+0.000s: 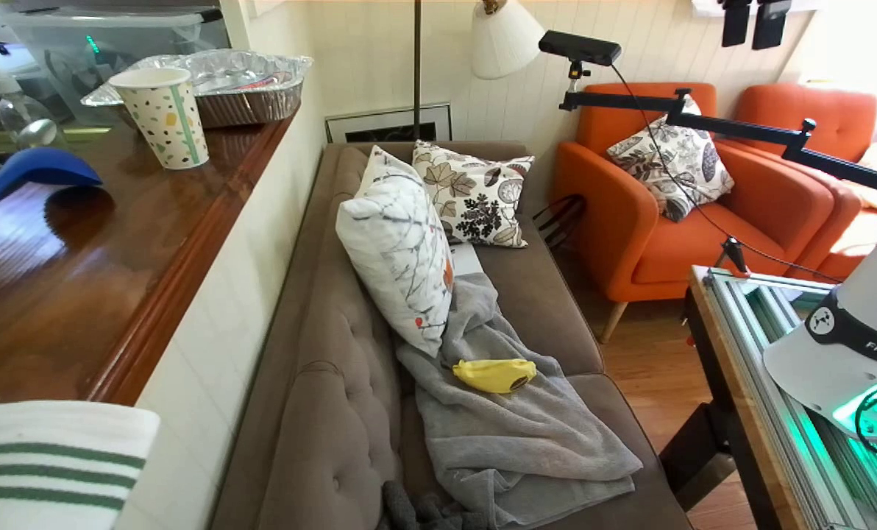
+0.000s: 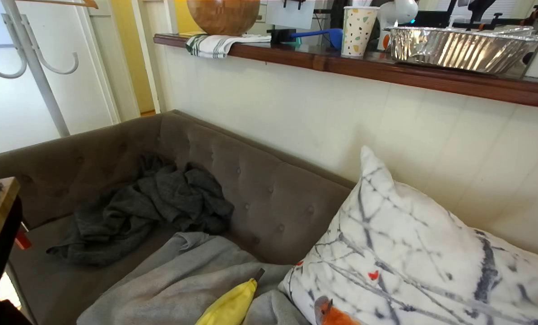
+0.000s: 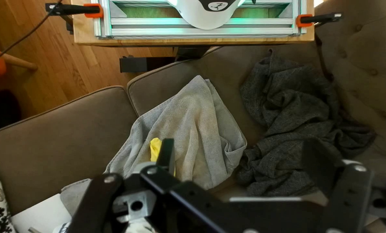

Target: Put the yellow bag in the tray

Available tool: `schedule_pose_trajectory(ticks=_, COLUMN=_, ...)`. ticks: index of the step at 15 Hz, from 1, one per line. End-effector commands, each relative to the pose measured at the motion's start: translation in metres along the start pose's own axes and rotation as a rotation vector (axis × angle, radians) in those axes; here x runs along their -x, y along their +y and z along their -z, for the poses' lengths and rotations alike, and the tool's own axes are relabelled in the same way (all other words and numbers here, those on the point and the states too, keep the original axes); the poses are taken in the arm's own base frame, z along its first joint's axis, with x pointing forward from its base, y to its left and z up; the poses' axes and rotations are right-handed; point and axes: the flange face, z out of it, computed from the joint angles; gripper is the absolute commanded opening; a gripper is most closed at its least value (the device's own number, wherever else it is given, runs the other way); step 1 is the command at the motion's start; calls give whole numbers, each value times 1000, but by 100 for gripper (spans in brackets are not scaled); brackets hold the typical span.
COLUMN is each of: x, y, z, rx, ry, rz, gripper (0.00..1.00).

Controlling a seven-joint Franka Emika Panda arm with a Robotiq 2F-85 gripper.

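Bright yellow, the one bag (image 3: pixel 154 147) lies on the grey towel (image 3: pixel 193 129), well apart from the gripper (image 3: pixel 239 145), whose fingers we see spread wide in the wrist view, the leftmost hiding part of it. In an exterior view we count one paper cup (image 1: pixel 162 121), one foil tray (image 1: pixel 262 107) near the edge of the wooden counter (image 1: pixel 115 250), two throw cushions (image 1: pixel 402 258) on the sofa (image 1: pixel 549 309) and, past its front edge, wood floor (image 1: pixel 663 375) beside the table (image 1: pixel 766 442).
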Motion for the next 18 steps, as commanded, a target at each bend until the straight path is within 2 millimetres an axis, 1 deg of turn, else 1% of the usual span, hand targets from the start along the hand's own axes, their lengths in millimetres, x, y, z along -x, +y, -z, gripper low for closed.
schedule_pose_trajectory(ticks=1, x=0, y=0, z=1, rx=0, ry=-1, rz=0, gripper=100)
schedule_pose_trajectory(ticks=7, x=0, y=0, z=1, rx=0, ry=-1, rz=0, gripper=100)
schedule_pose_trajectory(ticks=9, x=-17, y=-5, z=-9, rx=9, ry=39, rz=-40, gripper=100)
schedule_pose_trajectory(ticks=11, x=-40, y=-10, z=-27, rx=18, ry=70, rz=-95, gripper=100)
schedule_pose_trajectory(ticks=15, x=-93, y=-13, z=-84, rx=8, ry=81, rz=-321, gripper=100)
schedule_pose_trajectory(ticks=18, x=-128, y=-14, z=-128, rx=0, ry=73, rz=-440, gripper=100)
